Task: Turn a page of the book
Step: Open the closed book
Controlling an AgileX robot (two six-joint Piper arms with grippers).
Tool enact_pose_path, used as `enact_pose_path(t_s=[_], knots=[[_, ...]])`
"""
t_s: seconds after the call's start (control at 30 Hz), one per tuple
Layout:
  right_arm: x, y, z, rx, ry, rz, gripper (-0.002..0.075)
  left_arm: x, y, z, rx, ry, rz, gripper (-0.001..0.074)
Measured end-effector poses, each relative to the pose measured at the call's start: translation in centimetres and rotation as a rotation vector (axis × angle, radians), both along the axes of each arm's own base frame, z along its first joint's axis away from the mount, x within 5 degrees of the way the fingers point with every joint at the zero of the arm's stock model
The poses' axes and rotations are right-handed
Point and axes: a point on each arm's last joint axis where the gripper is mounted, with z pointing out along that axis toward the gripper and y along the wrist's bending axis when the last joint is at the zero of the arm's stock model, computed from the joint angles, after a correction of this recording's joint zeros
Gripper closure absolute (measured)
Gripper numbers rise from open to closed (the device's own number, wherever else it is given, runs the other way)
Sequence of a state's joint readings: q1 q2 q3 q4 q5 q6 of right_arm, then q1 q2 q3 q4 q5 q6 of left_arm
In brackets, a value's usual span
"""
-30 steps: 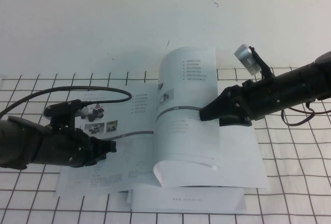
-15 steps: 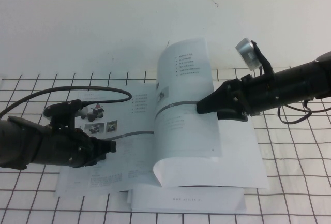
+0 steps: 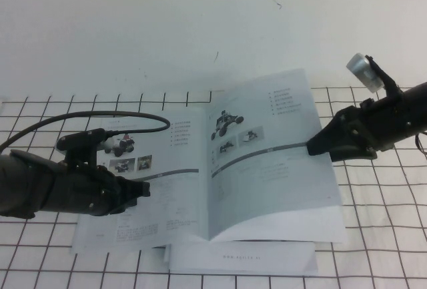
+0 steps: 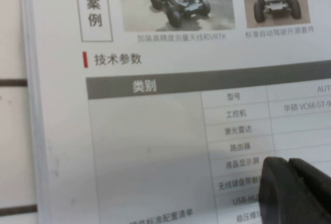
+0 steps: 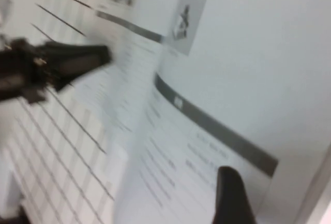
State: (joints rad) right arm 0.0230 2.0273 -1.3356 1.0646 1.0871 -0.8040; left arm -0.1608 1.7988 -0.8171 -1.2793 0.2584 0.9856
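The book [image 3: 167,202] lies open on the grid mat. Its left leaf [image 4: 155,131] shows a red-topped vehicle. My left gripper [image 3: 140,190] is shut and its tips rest on that leaf's table, as the left wrist view [image 4: 283,168] shows. The page [image 3: 267,169] with the black rover lies on the right side, its outer edge raised off the stack. My right gripper [image 3: 311,147] is at that outer edge, by the grey bar. One finger [image 5: 230,198] lies over the printed face of the page [image 5: 217,79]; the other is hidden beneath it.
A plain white booklet [image 3: 240,259] sticks out under the book's near edge. The black-lined grid mat [image 3: 373,235] runs to both sides. A black cable [image 3: 100,117] loops over my left arm. A white wall stands behind.
The page stood upright and curled toward the spine; now it has swung back down to the right. My right gripper moved right with it. The left arm has not moved.
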Motion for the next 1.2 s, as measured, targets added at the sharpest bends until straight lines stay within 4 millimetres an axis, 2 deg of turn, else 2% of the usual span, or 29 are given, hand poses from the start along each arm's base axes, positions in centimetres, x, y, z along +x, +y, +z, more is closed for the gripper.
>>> enact_pose_path(t_s=[0.2, 0.5, 0.7, 0.83, 1.03, 1.2], knots=[[-0.7, -1.3, -0.6, -0.181, 0.017, 0.063, 0.0322, 0.0, 0.0, -0.1, -0.002, 0.003, 0.003, 0.0738], [-0.3, -1.6, -1.3, -0.235, -0.005, 0.031, 0.0322, 0.0, 0.0, -0.1, -0.003, 0.003, 0.005, 0.0737], [0.1, -1.8, -3.5, -0.256, 0.03, 0.024, 0.0322, 0.0, 0.0, -0.1, -0.003, 0.002, 0.008, 0.0737], [0.2, -1.3, -4.3, -0.26, 0.044, 0.034, 0.0322, 0.0, 0.0, -0.1, -0.004, 0.003, 0.013, 0.0737], [0.0, 0.8, -5.2, -0.279, 0.029, 0.073, 0.0322, 0.1, 0.0, -0.1, -0.001, 0.001, 0.013, 0.0737], [0.1, 1.6, -5.3, -0.283, 0.011, 0.075, 0.0322, 0.1, 0.0, -0.1, -0.001, 0.001, 0.011, 0.0737]])
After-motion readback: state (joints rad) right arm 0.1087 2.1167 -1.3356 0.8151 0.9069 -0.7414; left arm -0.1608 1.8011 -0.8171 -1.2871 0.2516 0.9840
